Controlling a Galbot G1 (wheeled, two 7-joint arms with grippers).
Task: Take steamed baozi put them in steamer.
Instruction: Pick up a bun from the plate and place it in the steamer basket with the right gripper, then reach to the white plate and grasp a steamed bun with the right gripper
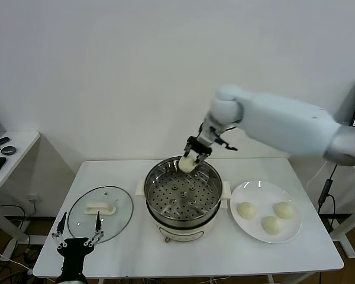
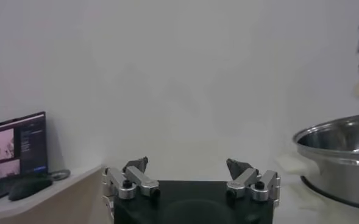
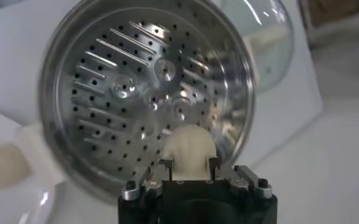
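My right gripper (image 1: 189,161) is shut on a cream-white baozi (image 1: 186,164) and holds it above the far rim of the steamer (image 1: 160,171), a shiny steel pot with a perforated tray (image 1: 182,200). In the right wrist view the baozi (image 3: 188,144) sits between the fingers (image 3: 166,164) over the tray (image 3: 124,91). Three more baozi (image 1: 247,210) (image 1: 283,209) (image 1: 271,224) lie on the white plate (image 1: 254,190) to the right of the steamer. My left gripper (image 1: 78,230) is open and empty at the table's front left corner; in its own view (image 2: 187,165) it holds nothing.
A round glass lid (image 1: 83,219) with a white handle lies on the table left of the steamer. A side desk (image 1: 15,145) with a mouse stands at the far left. The left wrist view shows the steamer's wall (image 2: 337,161) and a laptop (image 2: 14,146).
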